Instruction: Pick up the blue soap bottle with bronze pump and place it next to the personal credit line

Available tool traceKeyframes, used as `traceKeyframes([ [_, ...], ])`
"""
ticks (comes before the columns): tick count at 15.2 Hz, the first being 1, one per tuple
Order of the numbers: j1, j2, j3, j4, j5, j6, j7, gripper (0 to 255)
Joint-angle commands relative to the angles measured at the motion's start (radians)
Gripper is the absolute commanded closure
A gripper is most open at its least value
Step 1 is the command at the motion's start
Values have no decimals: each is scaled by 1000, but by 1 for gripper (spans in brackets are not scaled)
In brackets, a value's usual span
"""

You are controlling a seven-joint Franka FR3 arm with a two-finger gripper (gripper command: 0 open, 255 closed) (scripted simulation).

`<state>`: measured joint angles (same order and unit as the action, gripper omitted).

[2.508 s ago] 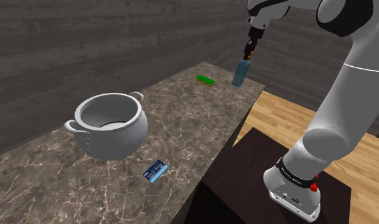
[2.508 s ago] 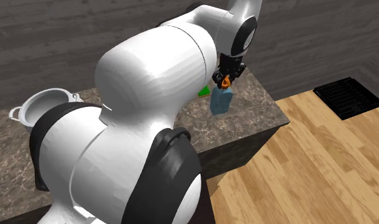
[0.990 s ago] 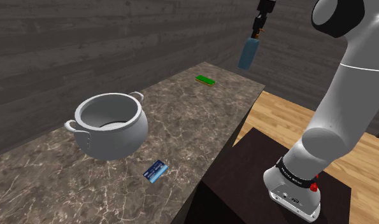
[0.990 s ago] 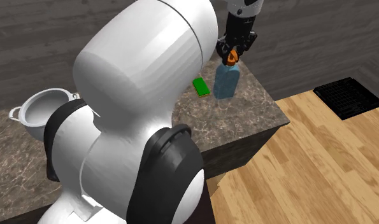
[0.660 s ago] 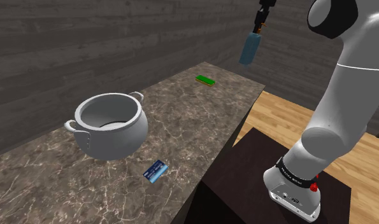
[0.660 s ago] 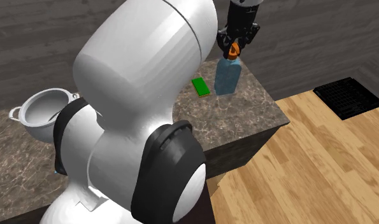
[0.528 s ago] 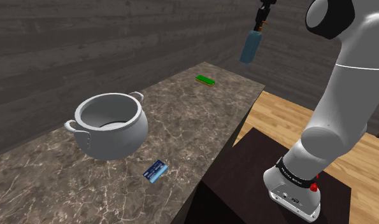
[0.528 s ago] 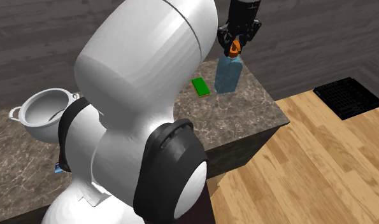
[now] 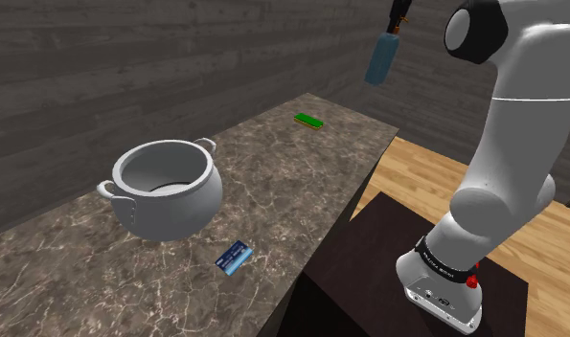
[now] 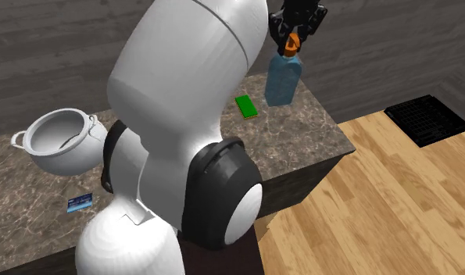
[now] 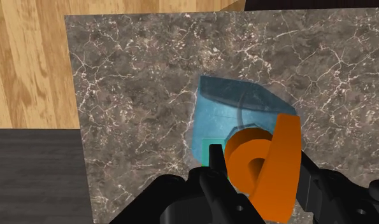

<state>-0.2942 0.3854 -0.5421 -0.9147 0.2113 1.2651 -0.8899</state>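
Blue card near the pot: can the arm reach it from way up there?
Probably yes. The blue card lies on bare counter beside the pot, nothing covering it, though the gripper is holding the bottle.

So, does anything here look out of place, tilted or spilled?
Nothing stands out. The blue bottle hangs in the gripper, clasped at its orange pump, above the counter. The pot stands upright, the card and the green block lie flat, and nothing is spilled.
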Motion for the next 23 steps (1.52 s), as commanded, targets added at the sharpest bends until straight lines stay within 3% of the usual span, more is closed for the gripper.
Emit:
traceKeyframes([
  [1,-30,40,3,93,24,-55,-1,255],
  [3,-72,91,10,208,54,-117,1,255],
  [6,99,-110,-4,-100,-57,0,60,255],
  [10,227,-293,32,-328,-161,69,173,255],
  [16,330,-495,131,-549,-254,110,354,255],
  [23,396,-651,262,-713,-286,118,552,255],
])
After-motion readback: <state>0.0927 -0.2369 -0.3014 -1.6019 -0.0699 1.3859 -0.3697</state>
